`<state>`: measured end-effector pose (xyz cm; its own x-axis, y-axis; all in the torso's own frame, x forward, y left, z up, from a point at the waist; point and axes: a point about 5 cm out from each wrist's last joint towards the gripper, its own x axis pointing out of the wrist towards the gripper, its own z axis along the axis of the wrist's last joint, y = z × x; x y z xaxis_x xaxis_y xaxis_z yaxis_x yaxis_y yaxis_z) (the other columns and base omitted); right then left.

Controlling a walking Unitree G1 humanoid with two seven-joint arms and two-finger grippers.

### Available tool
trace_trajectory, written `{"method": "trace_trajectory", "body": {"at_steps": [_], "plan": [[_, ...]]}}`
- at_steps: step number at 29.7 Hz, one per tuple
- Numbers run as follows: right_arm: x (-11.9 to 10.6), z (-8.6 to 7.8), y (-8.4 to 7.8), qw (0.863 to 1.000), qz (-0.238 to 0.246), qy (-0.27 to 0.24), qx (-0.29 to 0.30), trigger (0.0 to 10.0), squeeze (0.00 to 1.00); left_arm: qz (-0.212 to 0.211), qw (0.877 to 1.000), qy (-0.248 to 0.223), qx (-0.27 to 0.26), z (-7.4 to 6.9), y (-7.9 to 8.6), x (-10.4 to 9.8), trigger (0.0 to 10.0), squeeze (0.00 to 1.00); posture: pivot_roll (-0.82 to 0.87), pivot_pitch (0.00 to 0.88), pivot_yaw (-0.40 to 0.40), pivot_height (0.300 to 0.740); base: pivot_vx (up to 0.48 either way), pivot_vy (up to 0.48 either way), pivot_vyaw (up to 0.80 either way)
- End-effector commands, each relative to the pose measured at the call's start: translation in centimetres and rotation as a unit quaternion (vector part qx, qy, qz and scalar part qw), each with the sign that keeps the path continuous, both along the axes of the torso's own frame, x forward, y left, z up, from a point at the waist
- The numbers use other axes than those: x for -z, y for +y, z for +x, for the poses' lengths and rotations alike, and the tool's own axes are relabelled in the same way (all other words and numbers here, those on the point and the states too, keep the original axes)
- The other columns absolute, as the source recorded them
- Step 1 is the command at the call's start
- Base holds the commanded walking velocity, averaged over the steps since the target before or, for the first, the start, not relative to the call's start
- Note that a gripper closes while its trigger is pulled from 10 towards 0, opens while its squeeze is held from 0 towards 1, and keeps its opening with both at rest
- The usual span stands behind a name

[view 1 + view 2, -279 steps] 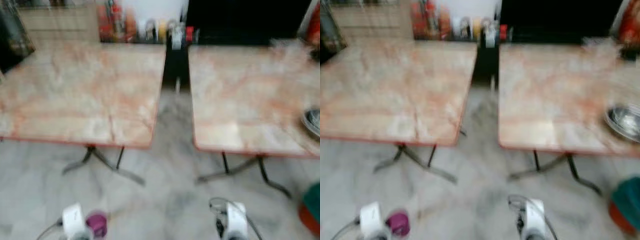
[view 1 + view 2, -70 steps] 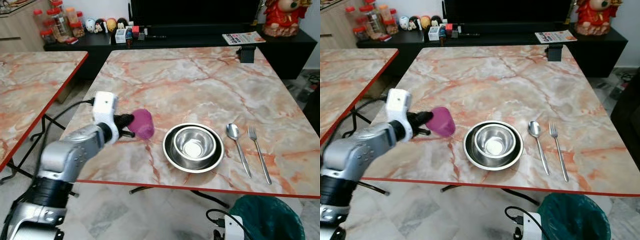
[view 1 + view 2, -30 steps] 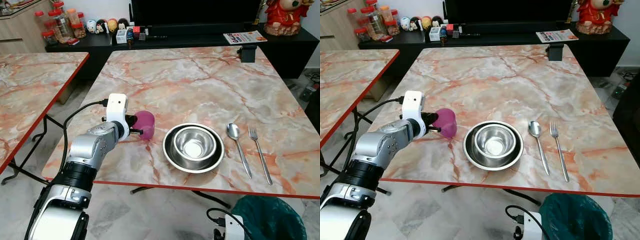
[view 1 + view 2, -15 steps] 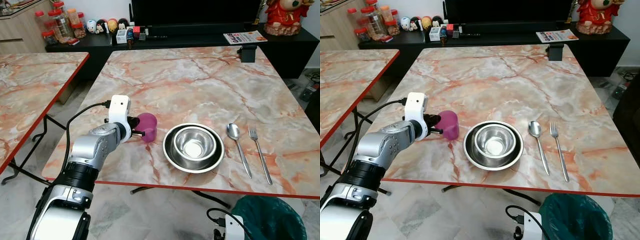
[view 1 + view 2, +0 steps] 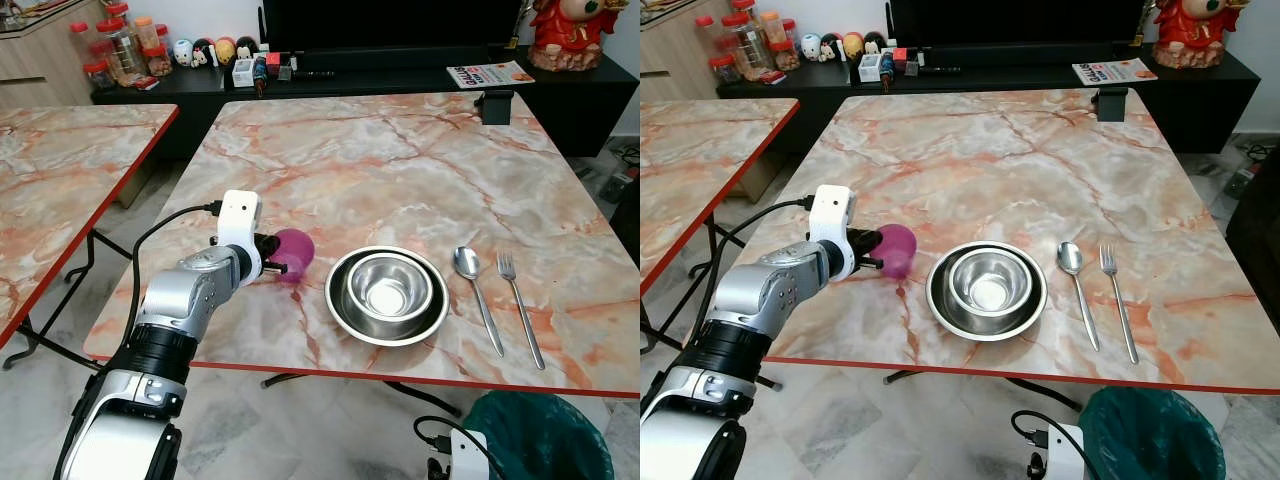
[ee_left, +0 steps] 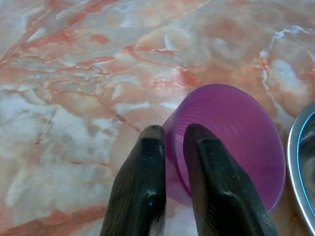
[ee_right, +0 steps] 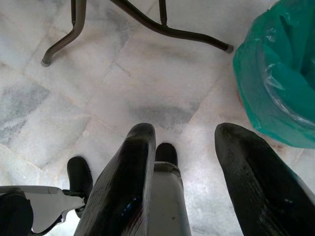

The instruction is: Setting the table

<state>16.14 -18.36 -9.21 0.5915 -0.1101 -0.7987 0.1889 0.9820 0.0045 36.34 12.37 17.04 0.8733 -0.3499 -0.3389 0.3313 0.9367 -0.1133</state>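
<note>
A purple plastic cup (image 5: 295,254) rests tilted on the marble table (image 5: 400,170), just left of the dishes, with its mouth turned toward my left gripper (image 5: 274,264). In the left wrist view the gripper (image 6: 172,135) is shut on the purple cup (image 6: 231,132), pinching the cup's wall at the rim. A steel bowl (image 5: 389,287) sits inside a wider steel dish (image 5: 343,312). To their right lie a spoon (image 5: 474,290) and a fork (image 5: 518,305). My right gripper (image 7: 184,142) hangs open above the floor.
A second marble table (image 5: 60,170) stands to the left across a gap of floor. A green-lined bin (image 5: 540,440) sits on the floor under the near right corner. Jars, figurines and a magazine (image 5: 488,75) line the dark cabinet behind.
Over the last second the cup only tilted a little in the left gripper's grasp. The left arm has risen and moved out over the table since the earliest pictures.
</note>
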Motion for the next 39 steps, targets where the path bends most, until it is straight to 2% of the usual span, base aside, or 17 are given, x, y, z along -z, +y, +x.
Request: {"method": "trace_trajectory", "body": {"at_steps": [1, 14, 15, 16, 25, 28, 30, 34, 37, 38, 39], "plan": [[0.2, -0.3, 0.3, 1.0, 0.002, 0.004, 0.005, 10.0, 0.0, 0.009, 1.0, 0.001, -0.004, 0.0, 0.3, -0.1, 10.0, 1.0, 0.02, 0.037, 0.082, 0.74, 0.0, 0.0, 0.0], [0.2, -0.4, 0.3, 1.0, 0.003, 0.006, 0.002, 10.0, 0.0, 0.003, 1.0, -0.002, -0.011, 0.1, 0.5, -0.3, 10.0, 1.0, 0.02, 0.036, 0.081, 0.74, 0.0, 0.0, 0.0], [0.2, -0.4, 0.3, 1.0, 0.003, 0.006, 0.003, 10.0, 0.0, 0.001, 1.0, -0.008, -0.013, 0.1, 0.5, -0.5, 10.0, 0.43, 0.02, 0.036, 0.08, 0.74, 0.0, 0.0, 0.0], [0.2, -0.4, 0.3, 1.0, 0.003, 0.006, 0.003, 10.0, 0.0, -0.001, 1.0, -0.016, -0.016, 0.2, 0.6, -0.7, 10.0, 0.0, 0.02, 0.036, 0.08, 0.74, 0.0, 0.0, 0.0], [0.2, -0.3, 0.4, 1.0, 0.003, 0.005, 0.001, 10.0, 0.0, -0.001, 0.998, -0.042, -0.036, 0.2, 2.3, -2.3, 10.0, 0.0, 0.03, 0.032, 0.077, 0.74, 0.0, 0.0, 0.0], [0.1, -0.2, 0.5, 1.0, 0.004, 0.005, 0.0, 10.0, 0.0, 0.007, 0.996, -0.069, -0.051, 0.3, 3.3, -3.4, 10.0, 0.0, 0.03, 0.031, 0.076, 0.74, 0.0, 0.0, 0.0], [0.1, -0.2, 0.5, 1.0, 0.004, 0.005, 0.001, 10.0, 0.0, 0.007, 0.991, -0.11, -0.07, 0.4, 4.1, -4.5, 10.0, 0.0, 0.03, 0.03, 0.076, 0.74, 0.0, 0.0, 0.0], [0.1, -0.2, 0.5, 1.0, 0.004, 0.005, 0.001, 10.0, 0.0, 0.006, 0.989, -0.124, -0.076, 0.4, 4.4, -4.9, 10.0, 0.0, 0.03, 0.03, 0.076, 0.74, 0.0, 0.0, 0.0], [0.2, -0.2, 0.5, 1.0, 0.004, 0.005, 0.0, 10.0, 0.0, 0.025, 0.971, -0.192, -0.14, -0.1, 7.5, -6.7, 10.0, 0.0, 0.03, 0.031, 0.076, 0.74, 0.0, 0.0, 0.0], [0.2, -0.2, 0.5, 1.0, 0.004, 0.005, 0.0, 10.0, 0.0, 0.025, 0.971, -0.192, -0.14, -0.1, 7.5, -6.7, 10.0, 0.0, 0.03, 0.031, 0.076, 0.74, 0.0, 0.0, 0.0], [0.2, -0.2, 0.5, 1.0, 0.004, 0.006, 0.0, 10.0, 0.0, 0.037, 0.963, -0.21, -0.166, -0.4, 8.8, -7.1, 10.0, 0.0, 0.04, 0.031, 0.074, 0.74, 0.0, 0.0, 0.0]]}}
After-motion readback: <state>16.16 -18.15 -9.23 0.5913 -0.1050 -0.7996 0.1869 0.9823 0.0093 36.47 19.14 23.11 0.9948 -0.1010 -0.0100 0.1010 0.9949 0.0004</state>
